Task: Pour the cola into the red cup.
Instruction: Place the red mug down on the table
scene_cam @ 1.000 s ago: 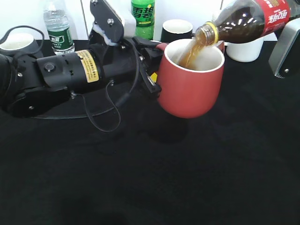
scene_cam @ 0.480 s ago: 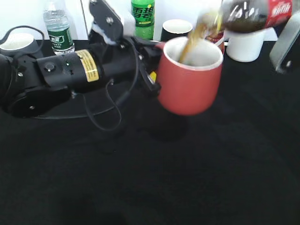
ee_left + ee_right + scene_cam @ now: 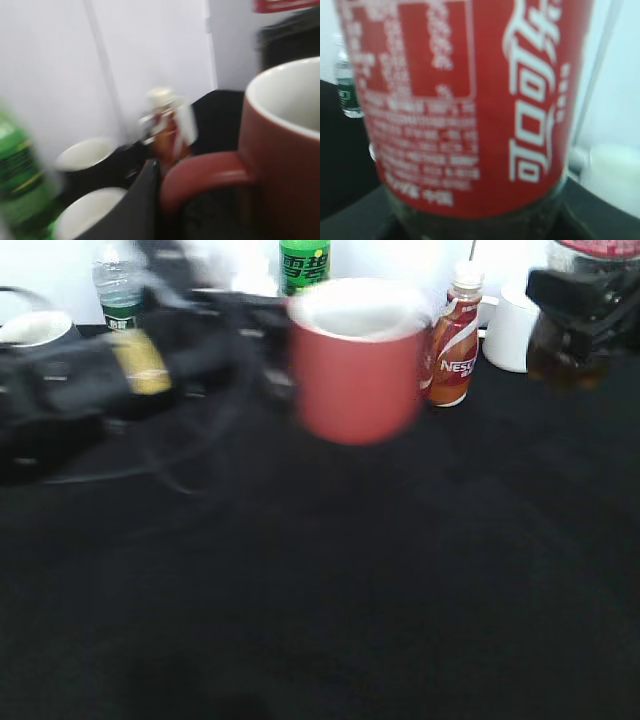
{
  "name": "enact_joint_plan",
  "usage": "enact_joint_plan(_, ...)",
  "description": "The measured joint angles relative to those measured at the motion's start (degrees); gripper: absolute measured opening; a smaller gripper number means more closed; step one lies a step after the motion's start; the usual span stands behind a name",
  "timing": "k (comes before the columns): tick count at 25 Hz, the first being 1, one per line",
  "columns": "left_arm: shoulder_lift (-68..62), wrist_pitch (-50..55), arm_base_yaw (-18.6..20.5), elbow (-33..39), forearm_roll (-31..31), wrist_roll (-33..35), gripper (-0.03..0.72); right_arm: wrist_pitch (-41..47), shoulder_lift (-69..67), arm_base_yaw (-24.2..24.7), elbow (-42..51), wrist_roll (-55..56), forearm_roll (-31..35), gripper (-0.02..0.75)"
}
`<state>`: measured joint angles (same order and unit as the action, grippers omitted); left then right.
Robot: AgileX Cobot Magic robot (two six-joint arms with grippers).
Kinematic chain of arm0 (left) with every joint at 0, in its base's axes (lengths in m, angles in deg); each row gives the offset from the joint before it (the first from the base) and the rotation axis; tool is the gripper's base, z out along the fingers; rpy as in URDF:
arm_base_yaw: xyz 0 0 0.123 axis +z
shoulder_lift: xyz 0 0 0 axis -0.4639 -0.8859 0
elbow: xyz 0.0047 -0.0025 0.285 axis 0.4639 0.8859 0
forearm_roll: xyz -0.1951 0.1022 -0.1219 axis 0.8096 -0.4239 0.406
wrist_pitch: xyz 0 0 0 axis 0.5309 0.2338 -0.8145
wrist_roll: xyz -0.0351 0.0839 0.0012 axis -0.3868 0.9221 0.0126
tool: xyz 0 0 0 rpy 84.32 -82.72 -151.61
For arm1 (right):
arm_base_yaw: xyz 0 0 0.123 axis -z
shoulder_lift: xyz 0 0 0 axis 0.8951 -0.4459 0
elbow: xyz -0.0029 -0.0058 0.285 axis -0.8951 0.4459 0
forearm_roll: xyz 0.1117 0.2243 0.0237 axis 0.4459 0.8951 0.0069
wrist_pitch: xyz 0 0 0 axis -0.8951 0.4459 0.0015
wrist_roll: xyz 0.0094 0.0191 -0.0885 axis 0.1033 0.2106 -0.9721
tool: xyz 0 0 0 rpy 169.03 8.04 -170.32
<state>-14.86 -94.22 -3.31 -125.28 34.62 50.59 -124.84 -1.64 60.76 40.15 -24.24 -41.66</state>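
The red cup (image 3: 355, 365) is blurred and hangs upright above the black table, near the centre. My left gripper (image 3: 272, 360) is shut on its loop handle. In the left wrist view the red cup (image 3: 282, 150) fills the right side, white inside, and my left gripper (image 3: 162, 192) clamps the handle. The cola (image 3: 560, 358) stands upright at the top right, apart from the cup, and my right gripper (image 3: 580, 298) is shut round it. Its red label (image 3: 470, 100) fills the right wrist view. Its cap is out of view.
A Nescafe bottle (image 3: 455, 340) stands at the back, just right of the cup; it also shows in the left wrist view (image 3: 167, 130). A green soda bottle (image 3: 305, 265), a water bottle (image 3: 118, 280) and white-lined cups (image 3: 35, 328) (image 3: 510, 335) line the back edge.
The cola has swung from tipped over the cup to upright at the right, and the stream has stopped. The red cup has moved left and up, uncovering the Nescafe bottle.
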Motion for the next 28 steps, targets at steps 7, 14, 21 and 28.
enact_joint_plan(7,4.5,-1.0,16.6,10.2,4.0,3.4,0.041,1.2,0.0,0.0,0.0,2.0,0.0,0.393)
enact_joint_plan(14,-8.2,-14.9,18.3,11.2,19.5,12.7,0.041,1.2,0.0,0.0,0.0,2.0,0.0,0.393)
enact_joint_plan(21,-20.7,-16.3,19.4,3.7,20.5,16.9,0.041,1.3,0.0,0.0,0.0,2.0,0.0,0.393)
enact_joint_plan(28,-24.8,-19.2,19.4,0.9,20.6,16.2,0.099,1.3,0.0,0.0,0.0,2.9,0.0,0.393)
